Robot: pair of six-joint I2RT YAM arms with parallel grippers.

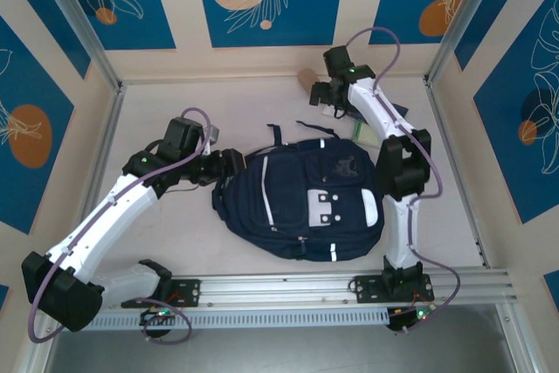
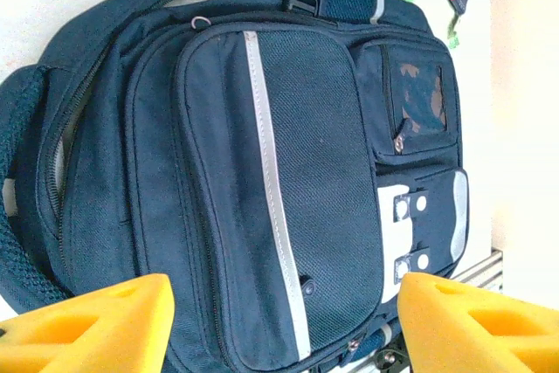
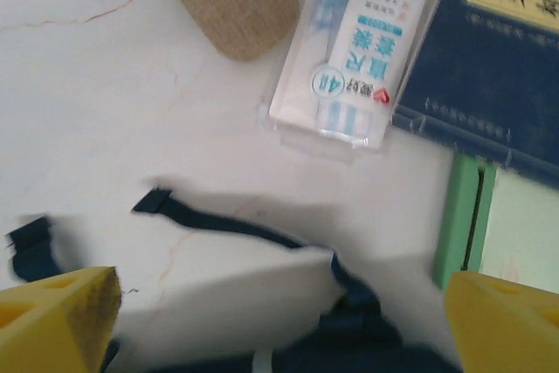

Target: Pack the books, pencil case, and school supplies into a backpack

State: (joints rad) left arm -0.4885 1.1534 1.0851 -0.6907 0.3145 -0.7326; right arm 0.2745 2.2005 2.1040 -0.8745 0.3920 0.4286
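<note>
The navy backpack [image 1: 301, 203] lies flat in the middle of the table, front pocket up; its white-striped front [image 2: 271, 172] faces the left wrist camera. My left gripper [image 1: 229, 168] is at the backpack's left edge, its yellow fingertips [image 2: 87, 325] wide apart and open. My right gripper [image 1: 327, 93] hovers open over the far side, above a loose black strap [image 3: 236, 224]. Beyond it lie the pale tan-pink pencil case [image 3: 231, 2], the white-and-blue school supplies packet [image 3: 367, 41] and a navy book [image 3: 489, 58] with a pale label.
A green-edged flat item [image 3: 467, 220] lies under the navy book, right of the strap. An aluminium rail [image 1: 349, 286] runs along the near edge. Frame posts [image 1: 83, 24] and patterned walls close in the table on three sides.
</note>
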